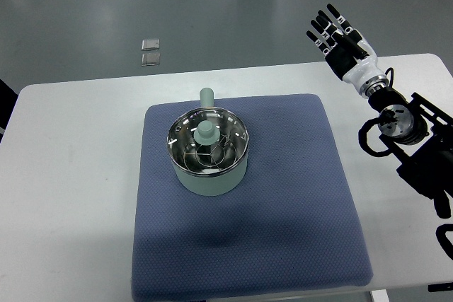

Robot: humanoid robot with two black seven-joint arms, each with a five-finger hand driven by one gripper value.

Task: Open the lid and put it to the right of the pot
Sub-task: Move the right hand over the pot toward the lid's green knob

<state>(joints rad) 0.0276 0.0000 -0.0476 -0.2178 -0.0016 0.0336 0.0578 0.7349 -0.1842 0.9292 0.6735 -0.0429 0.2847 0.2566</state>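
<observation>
Lid [207, 138] on pot [209, 152], untouched | mat [297, 196] right of pot free | right robot hand [338, 35] fingers spread, holding nothing, well away | all steps remaining

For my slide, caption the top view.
Right hand open, raised beyond the table's far edge; lid on pot.

I see 1 white table [78, 175] carrying 1 blue-grey mat [297, 210], laid flat near its middle. 1 pale green pot [209, 167] stands on the mat's upper left part.
</observation>
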